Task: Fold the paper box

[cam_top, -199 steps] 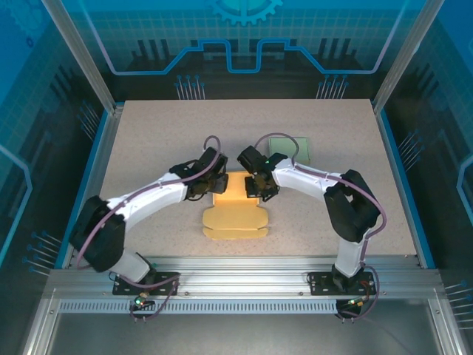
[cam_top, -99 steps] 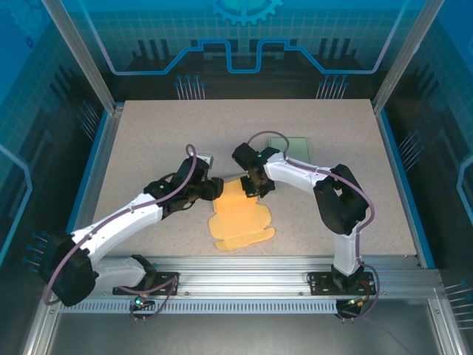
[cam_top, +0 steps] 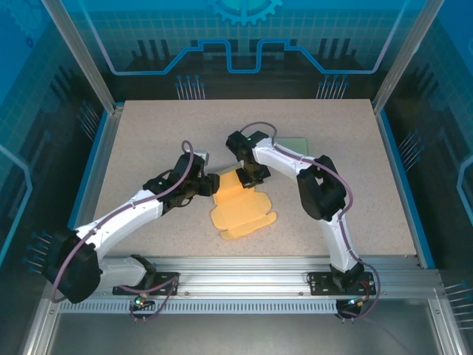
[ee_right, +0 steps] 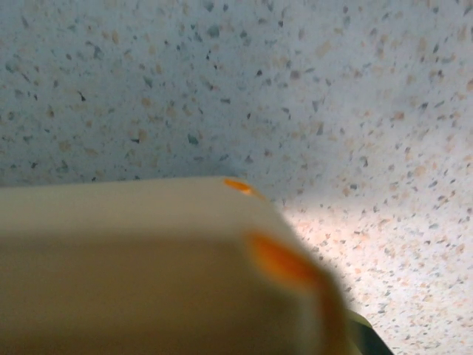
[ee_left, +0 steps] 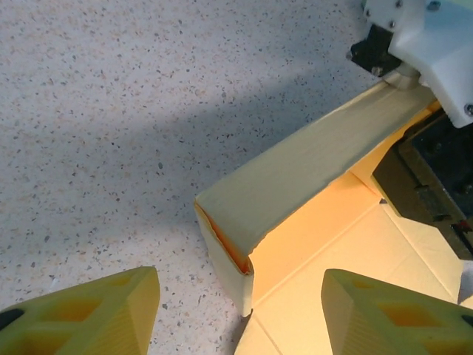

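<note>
Paper box part-folded at mid-surface; left hand open, right hand closed.

Speckled surface (cam_top: 148, 133) carries one yellow paper box (cam_top: 240, 214), lying about midway between the left and right edges and slightly nearer the near edge. Most panels lie flat; one long side wall (ee_left: 310, 163) stands up, orange inside and pale outside. A flat green pad (cam_top: 299, 144) lies toward the far edge, right of centre, apart from the box. Left hand (cam_top: 212, 185) is at the box's left side, its yellow fingers (ee_left: 81, 310) spread wide either side of the raised wall's corner, gripping nothing. Right hand (cam_top: 247, 176) is closed tight at that wall's far end, touching it; an actual pinch cannot be confirmed.
</note>
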{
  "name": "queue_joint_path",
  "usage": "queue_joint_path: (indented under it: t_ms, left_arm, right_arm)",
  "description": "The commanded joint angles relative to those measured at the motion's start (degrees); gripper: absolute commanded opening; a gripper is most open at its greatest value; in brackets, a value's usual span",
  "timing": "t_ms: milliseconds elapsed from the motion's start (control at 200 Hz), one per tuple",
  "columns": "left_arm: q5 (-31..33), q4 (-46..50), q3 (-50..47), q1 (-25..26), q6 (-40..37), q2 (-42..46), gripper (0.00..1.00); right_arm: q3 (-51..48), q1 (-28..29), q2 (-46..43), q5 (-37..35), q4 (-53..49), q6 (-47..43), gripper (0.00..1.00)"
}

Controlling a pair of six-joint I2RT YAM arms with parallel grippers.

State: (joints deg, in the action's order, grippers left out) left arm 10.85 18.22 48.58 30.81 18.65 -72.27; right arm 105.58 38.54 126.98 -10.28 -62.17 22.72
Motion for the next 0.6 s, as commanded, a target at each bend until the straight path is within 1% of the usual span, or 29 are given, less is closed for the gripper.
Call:
queue_joint_path:
  t_ms: [0,125,245,380,485,595]
  left_arm:
    - [-6.59,-1.69,0.38,-0.43,-4.0,-1.2,0.64]
    - [-7.86,0.78,2.85,-0.39,-8.3,-2.84,0.66]
    - [-5.64,4.69,5.71,-0.45,-9.85,-4.92,0.66]
    - [-4.16,4.27,4.74,-0.4,-10.54,-4.31,0.66]
    - [-3.88,3.94,4.59,-0.35,-12.93,-4.52,0.66]
    - [-6.38,4.56,4.71,-0.23,-15.22,-4.9,0.66]
  right_arm:
    - [2.56,-0.4,2.85,-0.81,-6.23,-2.9,0.12]
    - [1.55,0.28,-0.01,0.32,-5.23,-4.32,0.22]
    - [-2.06,1.39,-5.48,-0.34,-2.1,-4.91,0.28]
    - [-12.29,1.93,-15.09,-0.59,6.98,-5.04,0.4]
    - [-20.4,1.79,-22.16,-1.31,14.93,-4.76,0.44]
    - [-28.03,1.67,-27.4,-1.93,23.67,-4.67,0.44]
